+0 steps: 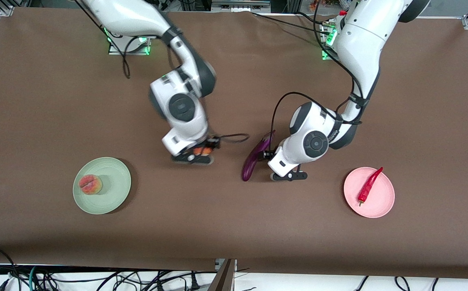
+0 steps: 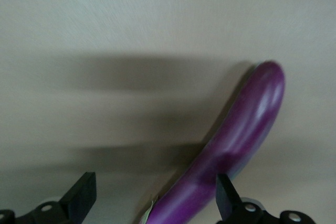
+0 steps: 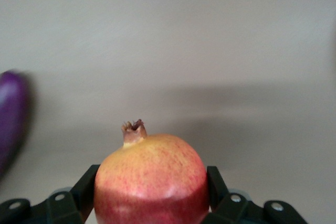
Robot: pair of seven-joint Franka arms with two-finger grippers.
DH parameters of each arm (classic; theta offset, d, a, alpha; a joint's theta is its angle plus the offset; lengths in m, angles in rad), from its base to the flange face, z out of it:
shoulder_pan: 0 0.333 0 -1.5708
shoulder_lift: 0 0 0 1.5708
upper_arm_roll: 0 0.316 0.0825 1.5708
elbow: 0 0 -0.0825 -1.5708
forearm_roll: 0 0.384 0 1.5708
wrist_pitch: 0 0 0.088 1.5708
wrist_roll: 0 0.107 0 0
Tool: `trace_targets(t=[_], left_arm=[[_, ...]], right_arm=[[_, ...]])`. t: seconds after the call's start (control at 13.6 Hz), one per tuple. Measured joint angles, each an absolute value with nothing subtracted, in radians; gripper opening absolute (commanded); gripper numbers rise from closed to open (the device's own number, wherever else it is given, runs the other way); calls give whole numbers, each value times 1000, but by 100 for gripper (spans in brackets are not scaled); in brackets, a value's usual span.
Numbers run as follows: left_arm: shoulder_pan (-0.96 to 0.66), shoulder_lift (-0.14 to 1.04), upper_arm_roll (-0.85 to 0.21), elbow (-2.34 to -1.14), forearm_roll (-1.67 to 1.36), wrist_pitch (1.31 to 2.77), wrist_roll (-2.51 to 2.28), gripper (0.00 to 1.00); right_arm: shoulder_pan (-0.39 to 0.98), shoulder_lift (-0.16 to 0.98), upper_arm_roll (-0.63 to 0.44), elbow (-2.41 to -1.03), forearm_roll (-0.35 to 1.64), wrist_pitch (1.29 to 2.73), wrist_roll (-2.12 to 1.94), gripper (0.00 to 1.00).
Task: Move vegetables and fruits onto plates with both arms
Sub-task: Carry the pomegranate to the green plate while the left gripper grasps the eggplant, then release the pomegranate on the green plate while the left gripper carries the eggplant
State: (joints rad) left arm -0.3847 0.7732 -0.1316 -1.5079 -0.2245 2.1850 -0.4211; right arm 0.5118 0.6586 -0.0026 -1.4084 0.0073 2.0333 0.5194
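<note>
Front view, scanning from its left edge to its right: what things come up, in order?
Green plate with peach → right claw shut on pomegranate → eggplant → left claw, open beside it → pink plate with chili.

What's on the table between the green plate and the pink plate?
In the front view, between the green plate and the pink plate: the right gripper shut on the pomegranate, the eggplant, and the open left gripper.
</note>
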Motion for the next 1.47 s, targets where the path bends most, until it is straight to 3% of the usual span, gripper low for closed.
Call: trace_targets(t=[0.51, 1.03, 1.1, 1.18, 1.25, 1.4, 1.47], left_arm=[[-401, 799, -129, -1498, -160, 2189, -421, 100], [-446, 798, -135, -1471, -154, 2188, -420, 100], [-455, 800, -134, -1473, -154, 2188, -420, 100], [-461, 804, -134, -1473, -154, 2188, -420, 100], [-465, 809, -134, -1473, -153, 2188, -420, 100], [-467, 817, -132, -1475, -144, 2188, -419, 97], [-467, 823, -130, -1475, -120, 2189, -419, 73]], right_arm=[[182, 686, -2, -1417, 8, 2014, 22, 41], [92, 791, -1, -1419, 8, 2142, -51, 43], [92, 799, 0, -1419, 8, 2158, -51, 46], [92, 805, 1, -1419, 8, 2168, -51, 94], [92, 808, 2, -1419, 8, 2176, -51, 100], [92, 810, 2, -1418, 8, 2182, -52, 100], [92, 808, 2, -1413, 8, 2182, -52, 100]])
